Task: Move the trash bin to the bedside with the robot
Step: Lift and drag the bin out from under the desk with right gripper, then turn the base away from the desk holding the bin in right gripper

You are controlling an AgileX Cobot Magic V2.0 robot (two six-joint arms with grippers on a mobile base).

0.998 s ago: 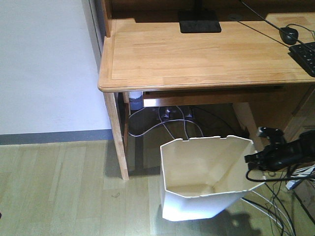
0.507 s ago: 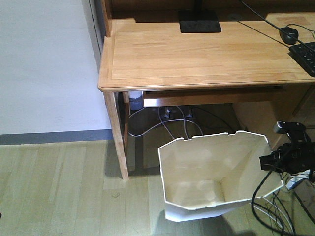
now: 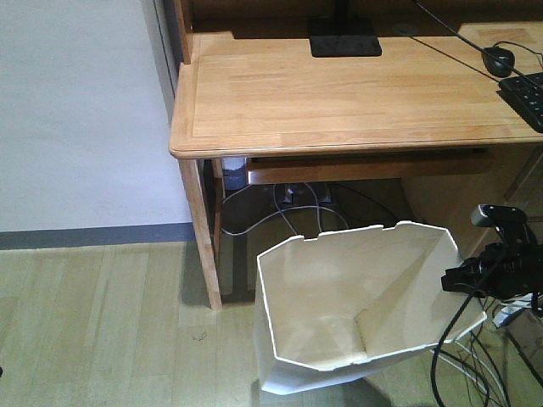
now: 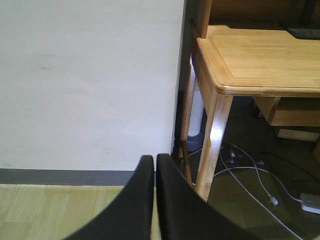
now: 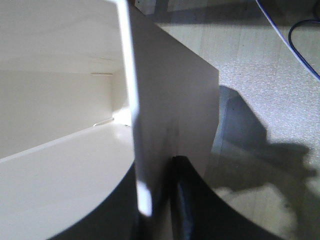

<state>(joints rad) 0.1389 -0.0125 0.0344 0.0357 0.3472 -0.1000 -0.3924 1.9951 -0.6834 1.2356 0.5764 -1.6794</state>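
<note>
The white trash bin (image 3: 322, 288) stands tilted on the wooden floor in front of the desk, its cream inside facing the front view. My right gripper (image 3: 454, 280) holds its right rim. In the right wrist view this gripper (image 5: 155, 200) is shut on the bin wall (image 5: 170, 100), one finger inside and one outside. My left gripper (image 4: 155, 162) is shut with nothing in it, well above the floor and facing the white wall. The bedside is out of view.
A light wooden desk (image 3: 339, 93) stands just behind the bin, its leg (image 3: 204, 229) to the bin's left. Loose cables (image 3: 297, 216) lie under the desk and at the right, with a white power strip (image 4: 311, 202). A keyboard (image 3: 526, 93) and mouse (image 3: 498, 58) sit on the desk.
The bin has tipped further and swung left and nearer the front camera. The right gripper on its rim shifted a little to the right.
</note>
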